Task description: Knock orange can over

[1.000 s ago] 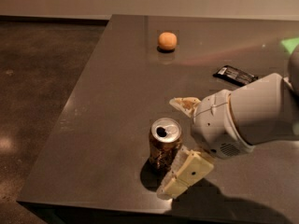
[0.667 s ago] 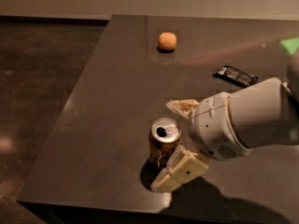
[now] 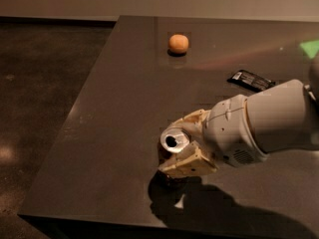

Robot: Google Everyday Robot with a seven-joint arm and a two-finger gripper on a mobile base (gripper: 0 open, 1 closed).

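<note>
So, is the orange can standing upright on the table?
No, the orange can leans over at the hand, its silver top facing the camera, near the front edge of the table.

Near the front edge, gripper [image 3: 177, 147] closing round tilted orange can [image 3: 173, 139]; bare tabletop [image 3: 114, 133] leftward; orange fruit [image 3: 178, 43], black wrapped bar [image 3: 250, 79] well behind.

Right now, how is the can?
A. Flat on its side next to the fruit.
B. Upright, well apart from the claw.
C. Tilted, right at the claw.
C: the can leans with its silver top turned toward the camera, right at the claw near the front of the table; the fruit lies far behind.
</note>
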